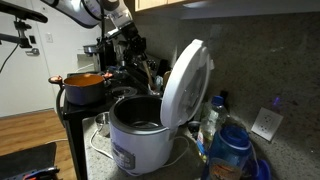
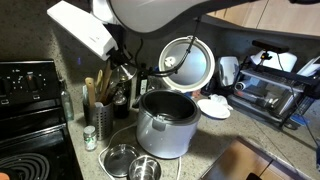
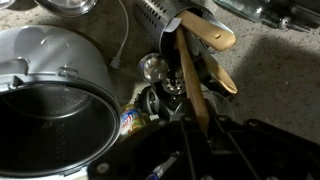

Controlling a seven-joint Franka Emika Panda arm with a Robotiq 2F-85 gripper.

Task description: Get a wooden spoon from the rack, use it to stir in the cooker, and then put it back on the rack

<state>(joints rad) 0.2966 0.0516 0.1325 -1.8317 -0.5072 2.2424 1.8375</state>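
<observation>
The white cooker [image 1: 140, 140] [image 2: 165, 130] stands with its oval lid [image 1: 188, 82] [image 2: 190, 62] swung up; its open pot fills the left of the wrist view [image 3: 50, 95]. The rack [image 2: 104, 112] [image 3: 160, 15] stands next to it, full of wooden and dark utensils. My gripper [image 3: 198, 122] [image 2: 125, 72] [image 1: 130, 50] is at the rack, shut on the thin handle of the wooden spoon [image 3: 190, 75], which runs from between the fingers toward the rack. I cannot tell whether the spoon's end still rests in the rack.
An orange pot [image 1: 85, 85] sits on the black stove [image 2: 30, 110]. A round lid and a small steel bowl lie on the counter in front of the cooker. A toaster oven [image 2: 270, 90] and blue bottles [image 1: 228, 145] stand beyond it. A small labelled can [image 3: 130, 122] sits by the cooker.
</observation>
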